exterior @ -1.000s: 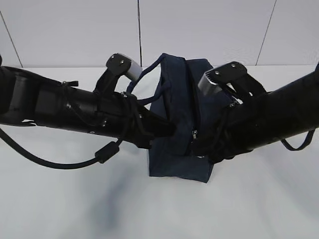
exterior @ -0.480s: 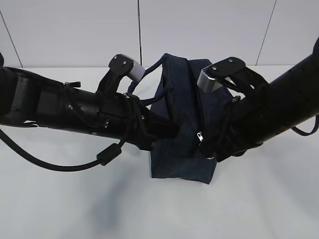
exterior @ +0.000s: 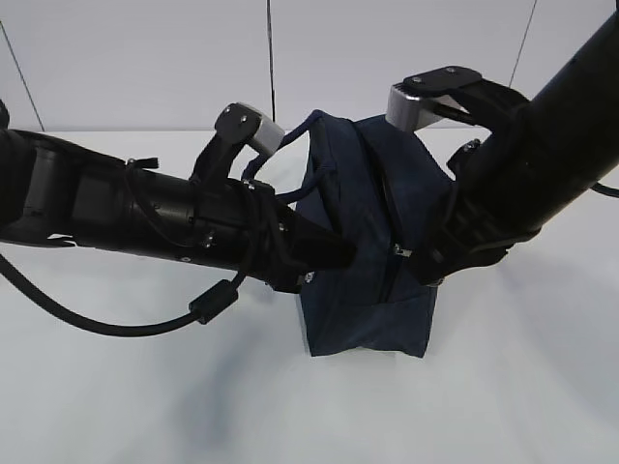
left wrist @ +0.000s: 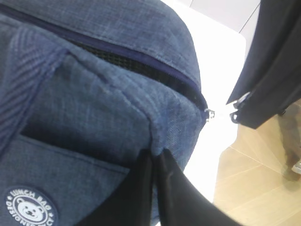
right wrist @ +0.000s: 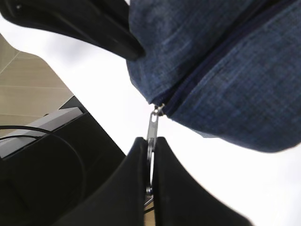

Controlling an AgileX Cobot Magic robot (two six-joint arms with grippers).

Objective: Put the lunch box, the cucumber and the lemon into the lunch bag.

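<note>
The dark navy lunch bag [exterior: 363,261] stands in the middle of the white table, tilted and lifted at its right side. My left gripper [left wrist: 154,153] is shut on a fold of the bag's fabric at its front left corner [exterior: 324,261]. My right gripper [right wrist: 149,141] is shut on the metal zipper pull [right wrist: 152,126], which also shows in the exterior view [exterior: 397,253]. The zipper [left wrist: 141,66] looks open along the top. The round white logo [left wrist: 29,208] shows on the bag's pocket. The lunch box, the cucumber and the lemon are out of view.
Both black arms [exterior: 145,213] crowd the bag from left and right. A black cable [exterior: 116,324] loops under the left arm. The white table [exterior: 503,387] ends at a wall [exterior: 387,58] behind. Wooden floor [left wrist: 263,183] shows beyond the table's edge.
My right gripper has risen and moved right with the zipper pull. The bag has been drawn right and slightly toward the front. My left gripper keeps its hold on the fabric.
</note>
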